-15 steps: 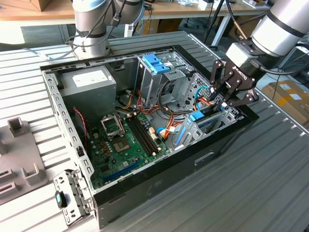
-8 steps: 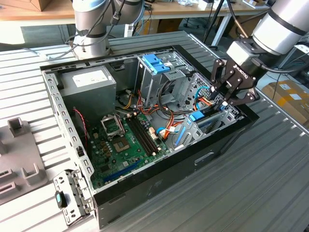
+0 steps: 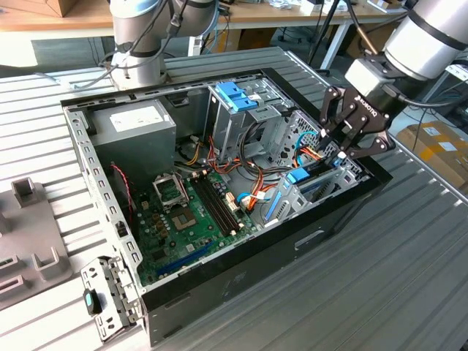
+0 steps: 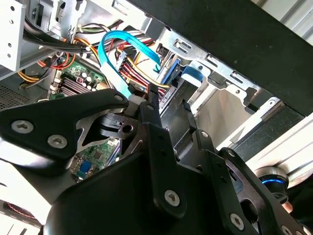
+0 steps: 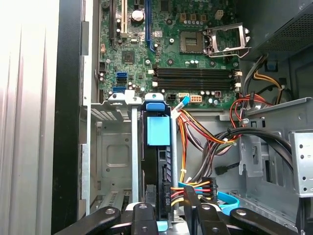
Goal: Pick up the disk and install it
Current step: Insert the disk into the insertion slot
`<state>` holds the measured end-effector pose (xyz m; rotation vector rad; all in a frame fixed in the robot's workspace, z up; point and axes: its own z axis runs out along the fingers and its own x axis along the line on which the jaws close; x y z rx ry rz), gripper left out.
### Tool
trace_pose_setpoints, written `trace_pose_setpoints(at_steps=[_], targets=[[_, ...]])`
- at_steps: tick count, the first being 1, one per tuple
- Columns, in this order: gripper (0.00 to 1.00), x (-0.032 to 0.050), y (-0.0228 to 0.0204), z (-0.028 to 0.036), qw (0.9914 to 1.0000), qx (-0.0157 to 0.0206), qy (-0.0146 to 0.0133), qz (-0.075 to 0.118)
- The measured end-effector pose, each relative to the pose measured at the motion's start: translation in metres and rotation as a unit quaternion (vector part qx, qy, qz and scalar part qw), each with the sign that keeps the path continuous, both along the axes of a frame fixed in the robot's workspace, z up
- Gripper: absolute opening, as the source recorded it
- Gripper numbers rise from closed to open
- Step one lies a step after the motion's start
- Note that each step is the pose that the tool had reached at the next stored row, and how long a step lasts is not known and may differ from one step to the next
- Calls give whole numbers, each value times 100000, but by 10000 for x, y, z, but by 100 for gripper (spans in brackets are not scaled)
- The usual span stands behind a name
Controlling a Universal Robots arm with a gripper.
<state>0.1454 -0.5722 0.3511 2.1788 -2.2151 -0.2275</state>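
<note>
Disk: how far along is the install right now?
Done: the flat dark hard drive with a blue plastic tab stands on edge inside the grey metal drive bay of the open black computer case. In hand: the black gripper is right at the drive, over the bay. Left: I cannot tell whether the drive is fully seated or released.

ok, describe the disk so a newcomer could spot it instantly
Find the open black PC case, then the metal drive bay at its corner under the gripper. The disk stands on edge in that bay, dark-bodied with a blue plastic tab, unlike the empty slot beside it.
</note>
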Motion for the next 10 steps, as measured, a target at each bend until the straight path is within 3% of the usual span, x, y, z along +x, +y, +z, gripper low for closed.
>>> trace_pose_setpoints(at_steps=[10], targets=[[36, 0, 0, 42, 100000, -4, 1, 0]])
